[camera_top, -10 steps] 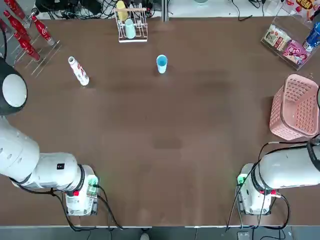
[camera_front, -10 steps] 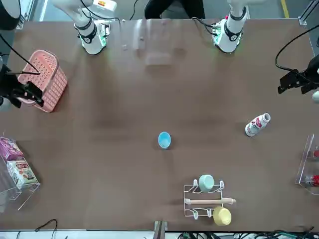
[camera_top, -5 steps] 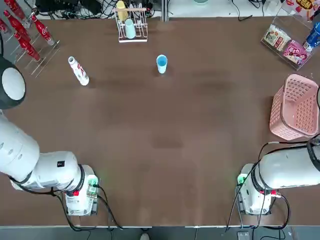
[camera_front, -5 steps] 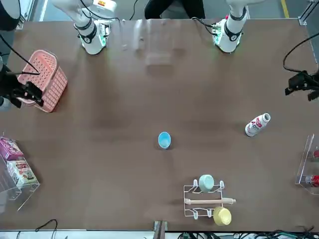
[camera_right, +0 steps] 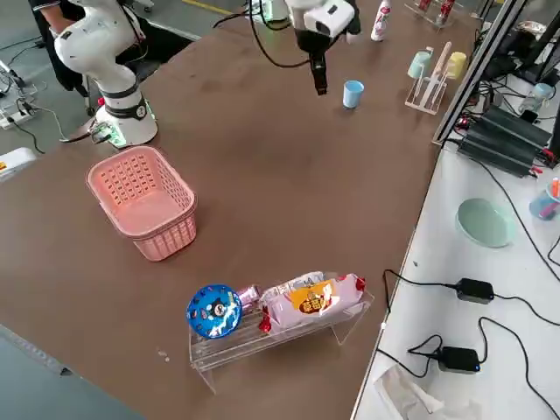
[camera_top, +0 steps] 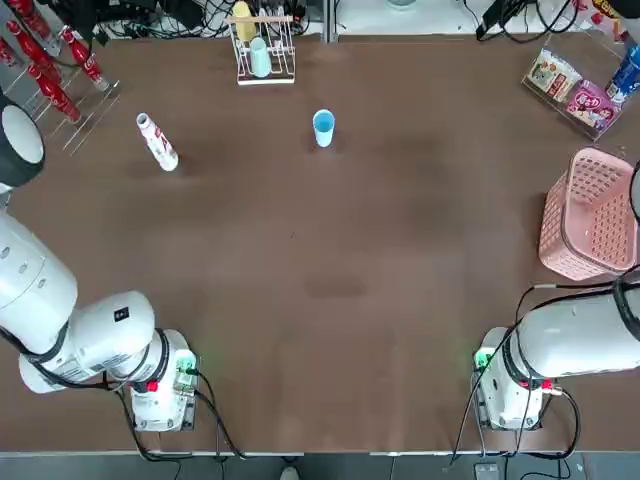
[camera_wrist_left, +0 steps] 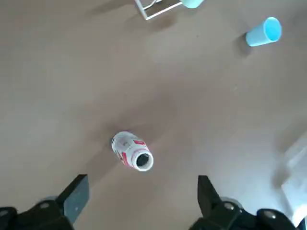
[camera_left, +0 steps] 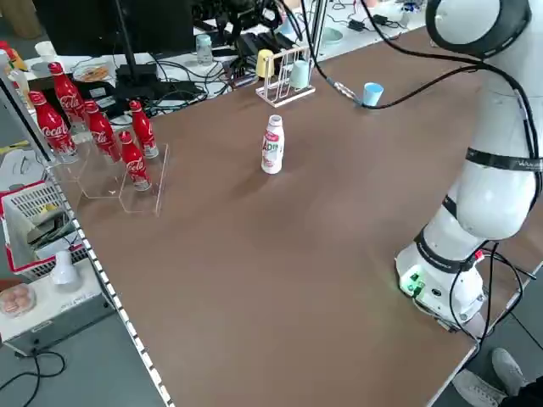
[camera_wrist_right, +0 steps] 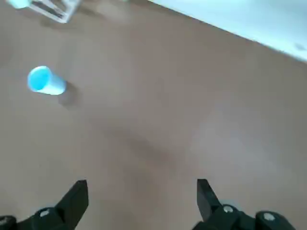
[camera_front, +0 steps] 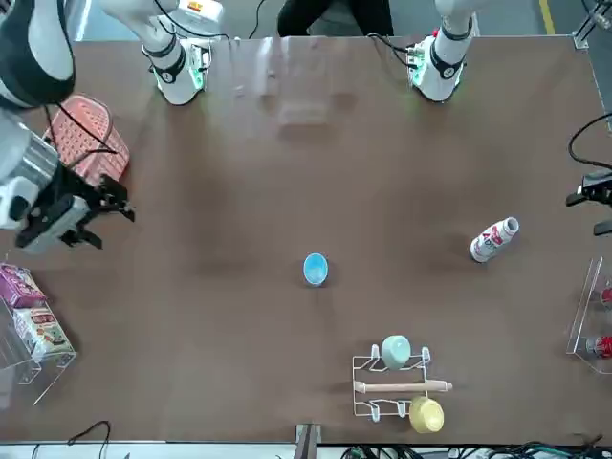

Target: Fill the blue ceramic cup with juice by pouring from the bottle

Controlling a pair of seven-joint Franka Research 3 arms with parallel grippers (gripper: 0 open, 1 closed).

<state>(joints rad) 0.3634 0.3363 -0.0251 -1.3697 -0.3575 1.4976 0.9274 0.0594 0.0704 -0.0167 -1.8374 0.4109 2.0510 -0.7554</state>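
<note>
The blue ceramic cup point(camera_top: 323, 127) stands upright at the far middle of the table, also seen in the front view point(camera_front: 315, 269). The bottle point(camera_top: 157, 142), white with red markings and a white cap, stands upright at the far left point(camera_left: 271, 145). My left gripper point(camera_wrist_left: 141, 196) hangs open high over the table, just short of the bottle point(camera_wrist_left: 132, 151), with nothing between its fingers. It shows at the table's left edge point(camera_front: 595, 201). My right gripper point(camera_wrist_right: 140, 194) is open and empty above the table's right half, with the cup point(camera_wrist_right: 45, 81) well off to its left.
A wire rack point(camera_top: 262, 50) with a mint cup and a yellow cup stands behind the blue cup. Red cola bottles point(camera_top: 50, 70) fill a clear stand at the far left. A pink basket point(camera_top: 590, 215) sits at the right edge, a snack display point(camera_top: 575, 90) beyond it.
My left gripper has drifted further toward the table's left edge and the far side. My right arm has swung down and inward from beside the pink basket. Cup and bottle have not moved.
</note>
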